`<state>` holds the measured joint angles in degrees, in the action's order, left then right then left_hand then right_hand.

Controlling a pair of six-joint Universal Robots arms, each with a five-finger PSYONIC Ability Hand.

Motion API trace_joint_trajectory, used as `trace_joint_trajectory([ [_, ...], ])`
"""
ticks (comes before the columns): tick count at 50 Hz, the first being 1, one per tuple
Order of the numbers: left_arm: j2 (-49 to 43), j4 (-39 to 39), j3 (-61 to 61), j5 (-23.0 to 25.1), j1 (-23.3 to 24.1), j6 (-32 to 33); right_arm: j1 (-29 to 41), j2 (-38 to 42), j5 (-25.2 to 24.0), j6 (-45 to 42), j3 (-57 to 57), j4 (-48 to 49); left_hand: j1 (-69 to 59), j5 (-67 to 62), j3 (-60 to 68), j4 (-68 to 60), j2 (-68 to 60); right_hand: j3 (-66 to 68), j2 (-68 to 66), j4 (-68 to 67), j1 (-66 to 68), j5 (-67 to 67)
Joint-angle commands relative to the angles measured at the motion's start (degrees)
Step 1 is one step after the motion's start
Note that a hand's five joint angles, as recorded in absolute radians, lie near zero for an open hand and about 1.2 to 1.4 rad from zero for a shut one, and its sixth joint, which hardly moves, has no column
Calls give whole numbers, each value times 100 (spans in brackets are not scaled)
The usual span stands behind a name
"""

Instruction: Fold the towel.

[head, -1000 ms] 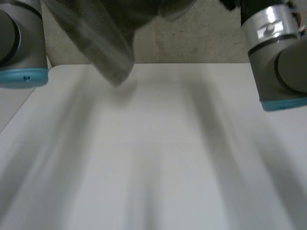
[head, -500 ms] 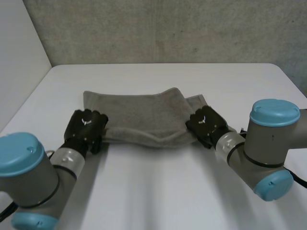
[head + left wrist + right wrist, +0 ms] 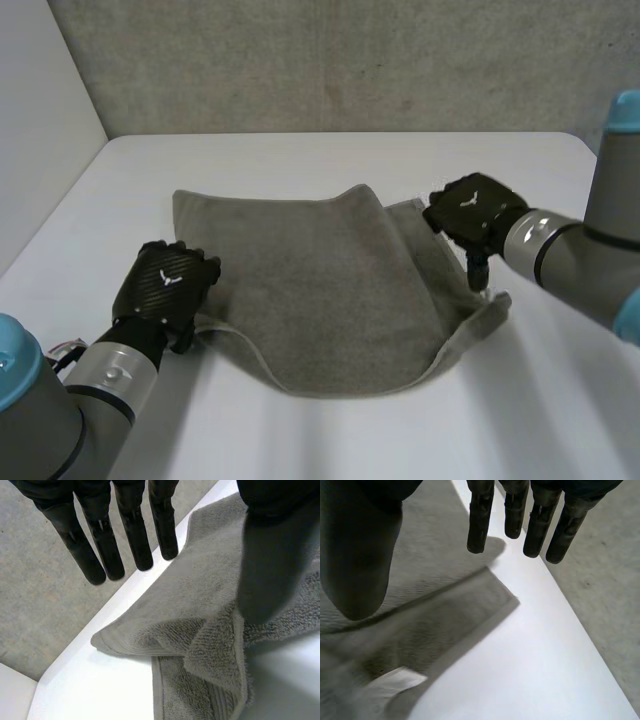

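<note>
A grey towel (image 3: pixel 320 290) lies doubled over on the white table (image 3: pixel 300 440), its near edge sagging in a curve toward me. My left hand (image 3: pixel 165 285) hovers at the towel's near left corner. In the left wrist view its fingers (image 3: pixel 130 535) hang straight above the towel's bunched corner (image 3: pixel 200 605), with the thumb apart from them, so it is open. My right hand (image 3: pixel 470 212) hovers over the towel's right edge. Its fingers (image 3: pixel 540 525) are straight and spread above the towel's corner (image 3: pixel 420 625), open and holding nothing.
A concrete wall (image 3: pixel 350 60) rises behind the table's far edge. The grey wall lies past the table's far edge near my right hand. Bare white tabletop stretches in front of the towel.
The towel was swung down onto the table and its upper layer drawn toward me. Both hands, shut on its near edge half a second ago, have let go and opened; the right hand is lower than at first.
</note>
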<state>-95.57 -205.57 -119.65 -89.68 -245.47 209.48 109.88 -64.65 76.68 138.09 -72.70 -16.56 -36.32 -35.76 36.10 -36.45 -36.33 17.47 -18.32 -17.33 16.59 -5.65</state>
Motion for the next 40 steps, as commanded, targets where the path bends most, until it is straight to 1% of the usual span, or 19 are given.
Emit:
trace_joint_trajectory([
  [1,135,184,179,3,-89,-3,-125,576,23,33,406,-76,912,1856,-889,924,913,-201,285,186,-112,18],
  [4,135,255,223,11,-168,-3,-107,673,31,-19,336,-295,1282,2226,-1259,1294,1283,-133,218,119,-45,-49],
  [6,144,316,223,64,-229,-3,-133,682,-82,-28,144,-497,1633,2578,-1611,1646,1634,-133,218,119,-45,-49],
  [9,144,369,205,108,-247,-3,-160,603,-92,-37,-33,-497,1685,2630,-1663,1698,1686,-133,218,119,-45,-49],
  [12,135,545,188,231,-274,-3,-221,383,-100,-46,-350,-480,1820,2764,-1798,1833,1821,-150,234,136,-62,-32],
  [14,152,781,170,362,-370,-3,-422,-28,-118,-81,-691,-471,1920,2865,-1898,1933,1921,-217,301,203,-129,35],
  [15,152,782,170,363,-370,-3,-423,-30,-118,-81,-692,-471,1921,2865,-1898,1934,1922,-218,302,203,-129,35],
  [17,196,1036,153,477,-458,-21,-642,-397,-310,-133,-1103,-462,2222,3166,-2200,2235,2223,-301,385,287,-213,119],
  [18,196,1037,153,477,-458,-21,-643,-399,-311,-134,-1106,-462,2224,3168,-2201,2236,2225,-302,386,287,-213,119],
  [19,248,1141,135,547,-484,-47,-721,-591,-485,-160,-1323,-462,2274,3218,-2251,2286,2275,-335,419,321,-247,152],
  [20,249,1142,135,548,-485,-47,-722,-593,-487,-160,-1325,-462,2274,3218,-2252,2287,2275,-335,419,321,-247,153],
  [21,301,1195,118,591,-519,-56,-818,-801,-670,-169,-1560,-427,2357,3302,-2335,2370,2358,-335,419,321,-247,153],
  [22,337,1204,83,600,-554,-65,-949,-978,-820,-169,-1806,-331,2475,3419,-2452,2488,2476,-352,436,338,-264,169],
  [23,337,1204,82,600,-555,-65,-951,-979,-821,-169,-1809,-330,2476,3420,-2454,2489,2477,-352,436,338,-264,170],
  [25,416,1186,-23,600,-642,-91,-1266,-1355,-1031,-204,-2351,19,2526,3470,-2504,2539,2527,-386,470,371,-297,203],
  [28,434,1177,-49,609,-660,-118,-1381,-1542,-1102,-230,-2608,215,2526,3471,-2504,2539,2527,-419,504,405,-331,237],
  [30,425,1169,-49,609,-678,-196,-1504,-1761,-1129,-327,-3089,599,2526,3471,-2504,2539,2527,-386,470,372,-298,203],
  [36,328,1107,-23,600,-695,-329,-1592,-1779,-1129,-476,-3698,1173,2526,3471,-2504,2539,2527,-268,352,254,-180,86],
  [40,48,897,-49,583,-687,-390,-1592,-1648,-1120,-547,-4040,1786,2460,3404,-2437,2472,2461,-100,185,86,-12,-82],
])
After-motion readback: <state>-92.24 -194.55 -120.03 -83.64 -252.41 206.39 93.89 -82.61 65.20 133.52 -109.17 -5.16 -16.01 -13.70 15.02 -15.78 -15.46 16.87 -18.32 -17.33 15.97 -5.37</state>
